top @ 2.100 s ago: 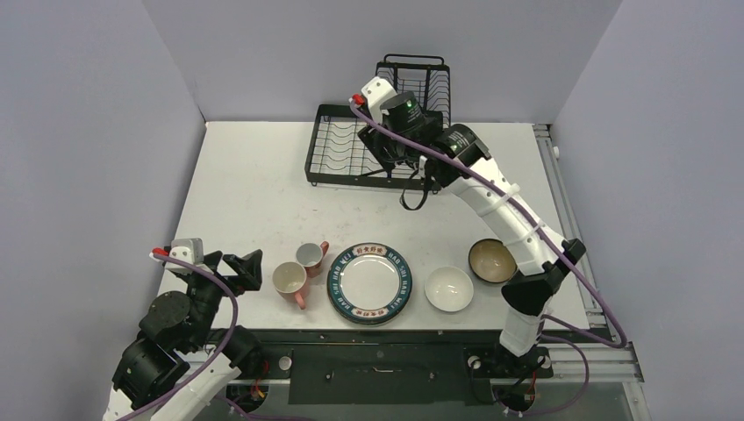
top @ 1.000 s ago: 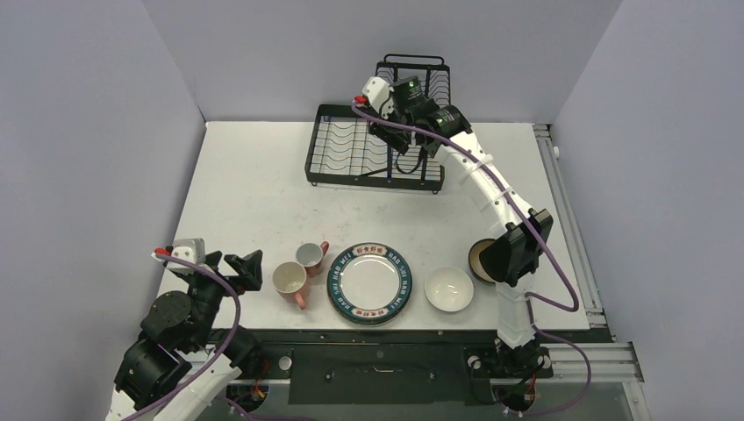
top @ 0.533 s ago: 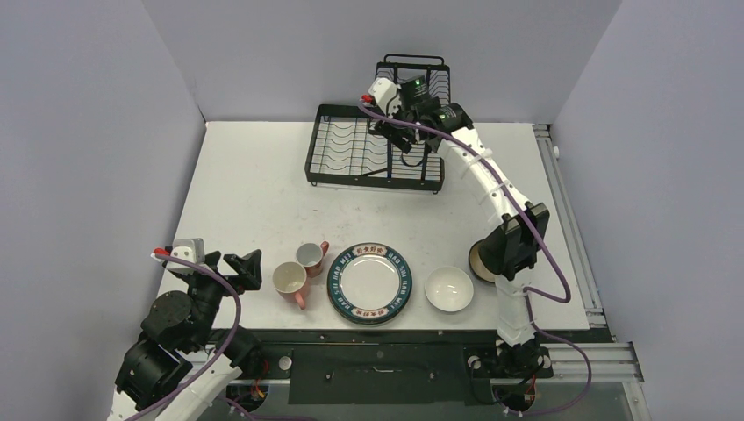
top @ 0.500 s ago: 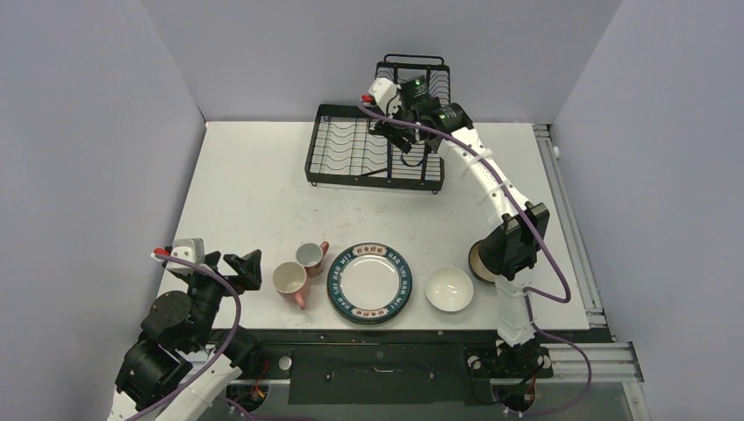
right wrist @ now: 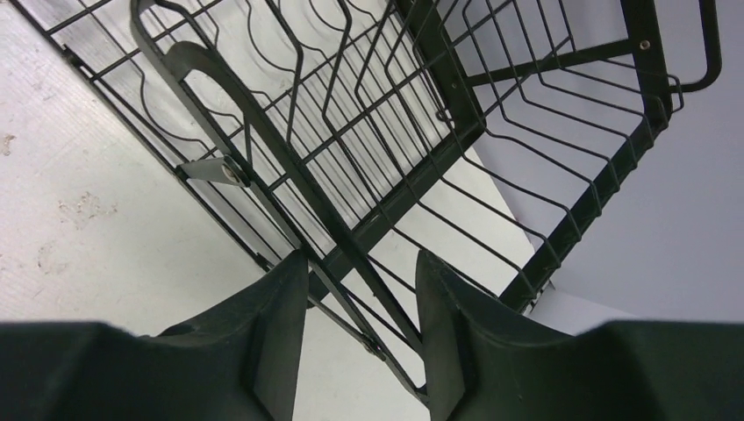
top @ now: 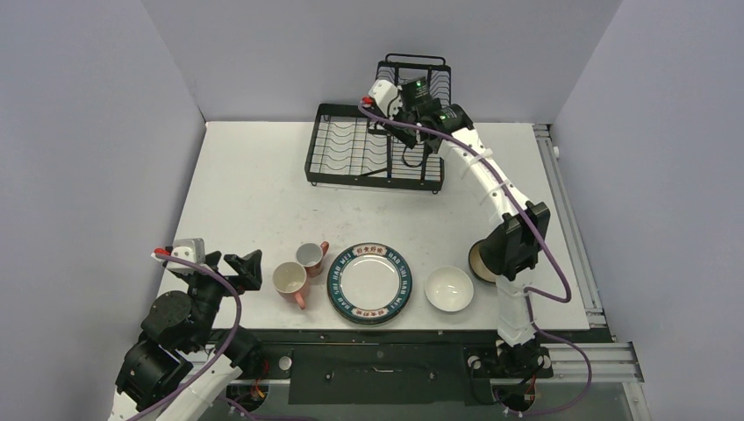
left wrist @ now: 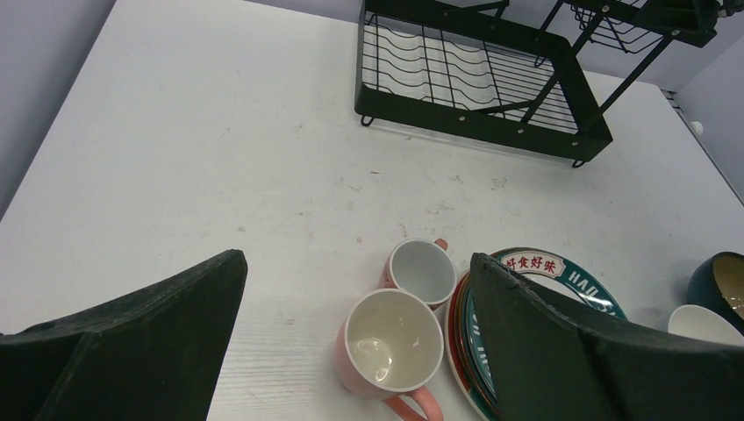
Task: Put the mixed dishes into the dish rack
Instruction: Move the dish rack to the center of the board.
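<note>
The dishes sit along the 6 o'clock edge of the table (top: pixel 254 189), none yet loaded; the dish rack (top: pixel 373 151) stands well apart at 12 o'clock. Two pink mugs (left wrist: pixel 392 338) stand upright and touching at 7 o'clock; just beside them, at 6, lies the stack of plates (top: pixel 370 282), the lettered green-rimmed one on top, with a red edge showing beneath it in the left wrist view; the white bowl (top: pixel 449 288) is at 5 o'clock, and the dark bowl (top: pixel 481 260) behind it is partly hidden by the right arm.

All of these look like glazed ceramic: stiff, probably slick, breakable if dropped; the mugs seem the lightest and would best be pinched across the rim wall, since the handles are thin; the plates lie flat, so a finger must get under a rim; the bowls offer a raised lip.

The left gripper (top: pixel 246 268) hangs at 8 o'clock with fingers spread wide, holding nothing; the right gripper (right wrist: pixel 361 263) is at the rack, fingers narrow, astride a black strut without visibly clamping it.
</note>
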{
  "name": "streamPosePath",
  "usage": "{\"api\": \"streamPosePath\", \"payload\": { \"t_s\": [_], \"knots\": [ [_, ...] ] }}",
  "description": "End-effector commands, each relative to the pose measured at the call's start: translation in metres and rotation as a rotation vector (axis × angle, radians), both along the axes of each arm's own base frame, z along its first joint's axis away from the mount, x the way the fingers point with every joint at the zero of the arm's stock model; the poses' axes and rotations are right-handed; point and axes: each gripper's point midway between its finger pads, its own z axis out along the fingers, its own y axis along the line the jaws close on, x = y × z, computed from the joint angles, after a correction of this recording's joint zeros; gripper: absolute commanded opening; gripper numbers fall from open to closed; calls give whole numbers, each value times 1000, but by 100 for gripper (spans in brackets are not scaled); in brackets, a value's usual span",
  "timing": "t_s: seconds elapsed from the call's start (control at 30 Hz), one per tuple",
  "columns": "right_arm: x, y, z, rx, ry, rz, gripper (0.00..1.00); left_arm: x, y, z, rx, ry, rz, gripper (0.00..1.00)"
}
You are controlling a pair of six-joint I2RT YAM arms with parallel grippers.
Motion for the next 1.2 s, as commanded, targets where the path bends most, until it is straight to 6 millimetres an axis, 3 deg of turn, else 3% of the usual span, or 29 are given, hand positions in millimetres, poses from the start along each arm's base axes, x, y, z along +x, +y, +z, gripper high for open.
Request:
{"api": "streamPosePath", "payload": {
  "t_s": [0.0, 0.07, 0.17, 0.53, 1.0, 1.17],
  "knots": [
    [-16, -1, 5, 33, 28, 0, 27, 3, -3, 12, -16, -40, -6, 96],
    [-20, 1, 6, 34, 30, 1, 12, 3, -2, 12, -17, -41, -5, 96],
    [-27, 2, 8, 30, 33, 5, 0, 2, -2, 13, -21, -47, -5, 96],
    [-56, 19, 7, 62, 93, 20, 0, 0, 0, 15, -28, -58, -5, 96],
    [-80, 48, 33, 263, 103, -38, 0, -2, 1, 16, -36, -67, -1, 96],
    [-93, 60, 33, 317, 123, -78, 0, -2, 2, 16, -38, -68, 2, 96]
  ]
}}
